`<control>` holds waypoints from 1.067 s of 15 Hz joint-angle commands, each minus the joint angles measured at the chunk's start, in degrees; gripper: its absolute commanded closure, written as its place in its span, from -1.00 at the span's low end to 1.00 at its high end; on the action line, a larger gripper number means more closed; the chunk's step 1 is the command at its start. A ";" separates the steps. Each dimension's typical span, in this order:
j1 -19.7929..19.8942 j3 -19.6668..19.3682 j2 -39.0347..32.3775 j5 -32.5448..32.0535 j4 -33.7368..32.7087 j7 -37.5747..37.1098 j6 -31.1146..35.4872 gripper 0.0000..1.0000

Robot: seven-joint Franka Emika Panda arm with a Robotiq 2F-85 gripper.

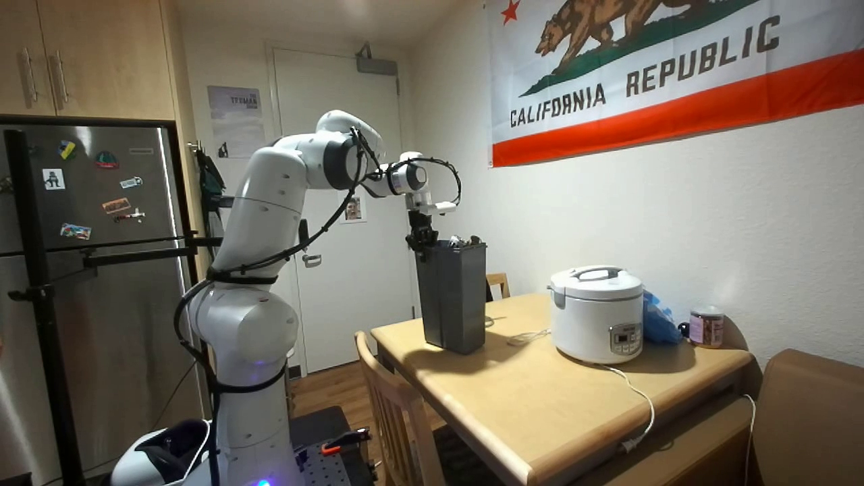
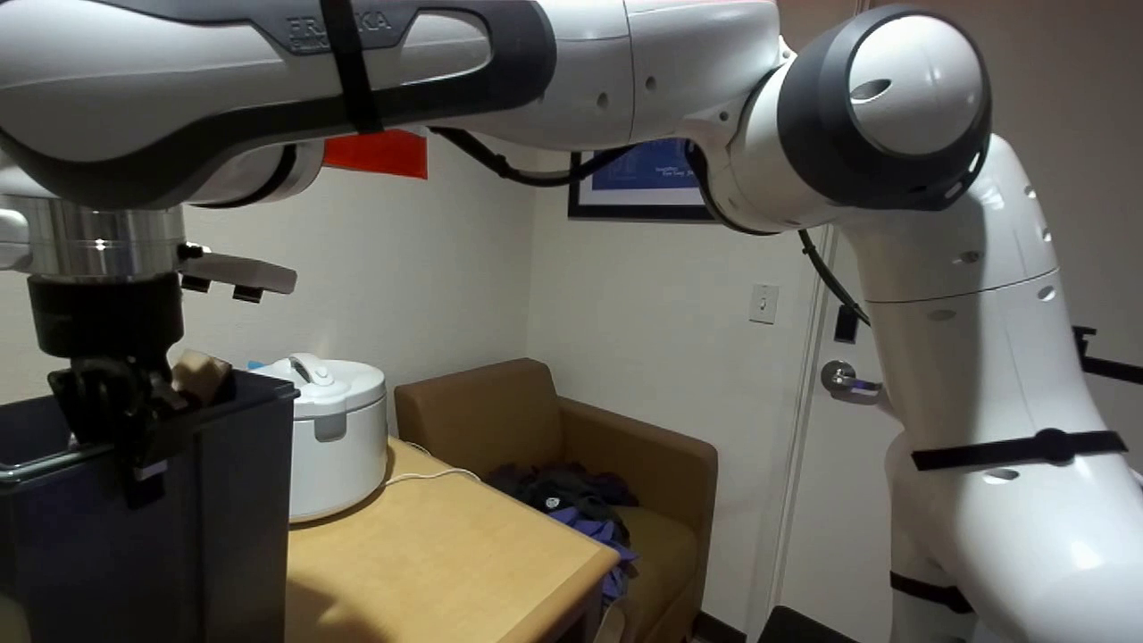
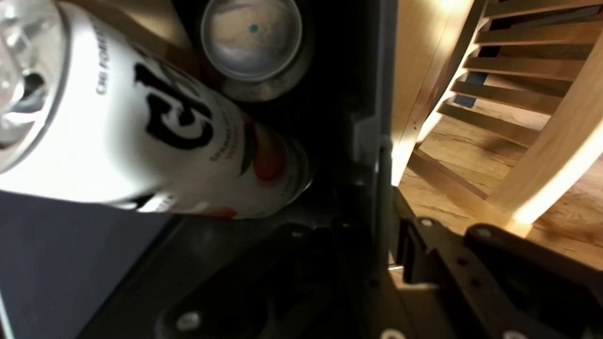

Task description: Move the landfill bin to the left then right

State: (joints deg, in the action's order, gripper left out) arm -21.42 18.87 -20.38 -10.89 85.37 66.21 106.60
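The landfill bin (image 1: 453,297) is tall, narrow and dark grey, and stands upright on the table near its far left corner in an exterior view. It also fills the lower left of an exterior view (image 2: 147,554). My gripper (image 1: 422,248) points down at the bin's rim. In the wrist view its fingers (image 3: 377,226) straddle the rim (image 3: 384,70), one inside the bin and one outside, and look shut on it; the inner finger is dark. A white can (image 3: 188,136) and a silver can (image 3: 252,37) lie inside the bin.
The white rice cooker (image 1: 587,324) stands on the table (image 1: 506,405) right of the bin, with its cord trailing. A blue bag (image 1: 658,320) and a jar (image 1: 707,329) are by the wall. A wooden chair (image 1: 398,405) is at the table's near left side.
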 commanded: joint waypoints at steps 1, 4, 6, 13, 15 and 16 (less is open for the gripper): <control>0.64 0.16 1.96 -0.36 1.95 0.74 1.10 1.00; 0.56 0.10 2.21 -0.82 1.86 0.57 0.88 0.97; 0.38 0.05 2.80 -1.29 1.99 0.18 0.74 0.97; 0.40 -0.19 7.68 -1.69 6.05 -4.43 2.79 0.97; 0.72 -0.21 9.86 -1.56 8.24 -6.58 3.16 0.97; 0.87 -0.23 10.88 -1.63 9.24 -7.56 3.37 0.97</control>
State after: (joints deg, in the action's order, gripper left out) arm -21.30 18.84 -16.65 -11.32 89.47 61.79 107.52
